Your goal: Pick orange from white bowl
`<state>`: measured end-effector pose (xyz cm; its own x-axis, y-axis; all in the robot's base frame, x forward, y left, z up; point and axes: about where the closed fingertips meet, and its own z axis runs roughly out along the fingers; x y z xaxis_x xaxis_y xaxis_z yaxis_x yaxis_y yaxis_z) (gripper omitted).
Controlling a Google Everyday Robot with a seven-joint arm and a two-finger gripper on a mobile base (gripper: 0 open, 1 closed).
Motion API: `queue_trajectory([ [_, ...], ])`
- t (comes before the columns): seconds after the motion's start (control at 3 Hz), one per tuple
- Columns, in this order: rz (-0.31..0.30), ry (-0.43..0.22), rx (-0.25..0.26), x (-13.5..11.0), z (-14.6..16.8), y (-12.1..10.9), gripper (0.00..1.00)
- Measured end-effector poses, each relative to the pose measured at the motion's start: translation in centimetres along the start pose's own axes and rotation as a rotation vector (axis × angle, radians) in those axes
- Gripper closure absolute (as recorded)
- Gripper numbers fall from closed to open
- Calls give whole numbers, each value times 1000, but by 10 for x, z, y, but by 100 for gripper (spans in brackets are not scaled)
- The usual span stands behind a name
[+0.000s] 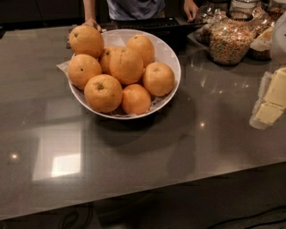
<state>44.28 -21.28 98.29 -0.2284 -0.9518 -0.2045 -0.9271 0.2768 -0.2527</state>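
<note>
The white bowl (pixel 172 60) stands on the dark counter, left of centre, and holds several oranges. The orange (pixel 126 65), one of the larger ones, with a short dark crease near its top, sits in the middle of the pile on top of the others. Rounder oranges with stem dots lie around it. My gripper (pixel 270 100), cream-coloured, shows at the right edge of the view. It hangs above the counter, well to the right of the bowl, and touches nothing.
Clear glass jars of cereal (pixel 230 42) stand at the back right, close behind the gripper. A person (pixel 134 8) stands behind the counter with one hand (pixel 91 22) by the bowl's far rim. The counter's front edge (pixel 147 190) runs across the bottom.
</note>
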Motion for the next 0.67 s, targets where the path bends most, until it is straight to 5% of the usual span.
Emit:
queue_trajectory([
  [0.33, 3, 48, 0, -22, 0, -26, 0],
  [0.67, -1, 37, 15, -26, -1, -28, 0],
])
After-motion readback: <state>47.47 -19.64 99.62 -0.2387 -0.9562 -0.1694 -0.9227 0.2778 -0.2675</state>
